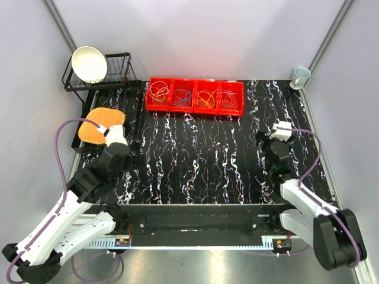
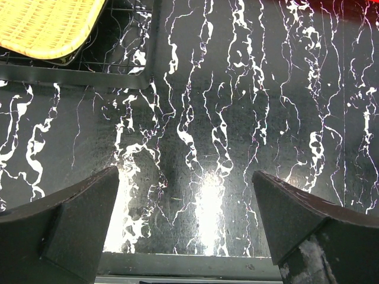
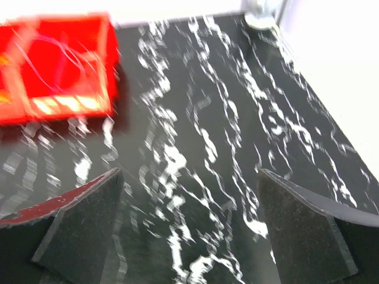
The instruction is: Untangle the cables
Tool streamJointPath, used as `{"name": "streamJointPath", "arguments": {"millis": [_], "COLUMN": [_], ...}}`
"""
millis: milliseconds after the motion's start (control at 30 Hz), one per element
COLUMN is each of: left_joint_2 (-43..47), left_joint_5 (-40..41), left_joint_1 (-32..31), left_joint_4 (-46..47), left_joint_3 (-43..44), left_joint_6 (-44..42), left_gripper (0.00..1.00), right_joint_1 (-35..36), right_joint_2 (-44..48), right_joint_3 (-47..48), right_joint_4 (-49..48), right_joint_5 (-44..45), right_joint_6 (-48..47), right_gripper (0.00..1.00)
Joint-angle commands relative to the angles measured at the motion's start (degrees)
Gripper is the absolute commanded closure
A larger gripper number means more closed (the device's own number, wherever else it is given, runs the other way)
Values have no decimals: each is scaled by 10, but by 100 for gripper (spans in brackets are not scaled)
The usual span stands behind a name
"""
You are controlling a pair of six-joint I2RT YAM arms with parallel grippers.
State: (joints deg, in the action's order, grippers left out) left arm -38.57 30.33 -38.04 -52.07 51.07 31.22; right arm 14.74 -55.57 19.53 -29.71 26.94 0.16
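The cables lie sorted in a red four-compartment bin (image 1: 195,109) at the back: a white coil (image 1: 159,90), a blue-purple coil (image 1: 182,97), an orange-yellow coil (image 1: 205,100) and a pale coil (image 1: 230,98). The blurred right wrist view shows the bin's right end (image 3: 23,103) with a thin cable loop (image 3: 56,56) inside. My left gripper (image 2: 185,222) is open and empty over bare marble at the left. My right gripper (image 3: 189,222) is open and empty over bare marble at the right. Neither gripper touches a cable.
A black wire rack (image 1: 116,66) with a white bowl (image 1: 89,63) stands at the back left. A yellow woven tray (image 1: 100,124) sits on a black grid stand (image 2: 89,74) by the left arm. A white mug (image 1: 300,76) is at the back right corner.
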Motion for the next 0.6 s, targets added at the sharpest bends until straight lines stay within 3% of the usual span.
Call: {"name": "streamJointPath", "arguments": {"millis": [0,200,333,400,433,467,567], "left_joint_2": [2,2,3,4,5,5,5], "left_joint_5": [-16,-19,-19,-20,-20,-21,-24], "left_joint_1": [-3,-3,-2,-3,-2,-3,-3], "left_joint_4": [29,29,29,31,32,31,31], "left_joint_3": [1,2,2,1,1,1,3], "left_joint_6": [-14,-16,-16,-16,-16,-16,-15], "left_gripper": [1,1,1,1,1,1,1], "right_joint_1": [-23,-73,-97,-118,-129,-134,-142], "right_joint_2": [-71,-204,-275,-349,-354,-321,-338], "right_joint_3": [-58,-68,-34,-29,-20,-8,4], "right_joint_4": [-199,-348,-359,-434,-425,-318,-345], "right_joint_5": [-11,-66,-89,-113,-116,-130,-141], "right_joint_6": [-46,-13,-18,-4,-5,10,13], "right_gripper": [0,0,0,0,0,0,0]}}
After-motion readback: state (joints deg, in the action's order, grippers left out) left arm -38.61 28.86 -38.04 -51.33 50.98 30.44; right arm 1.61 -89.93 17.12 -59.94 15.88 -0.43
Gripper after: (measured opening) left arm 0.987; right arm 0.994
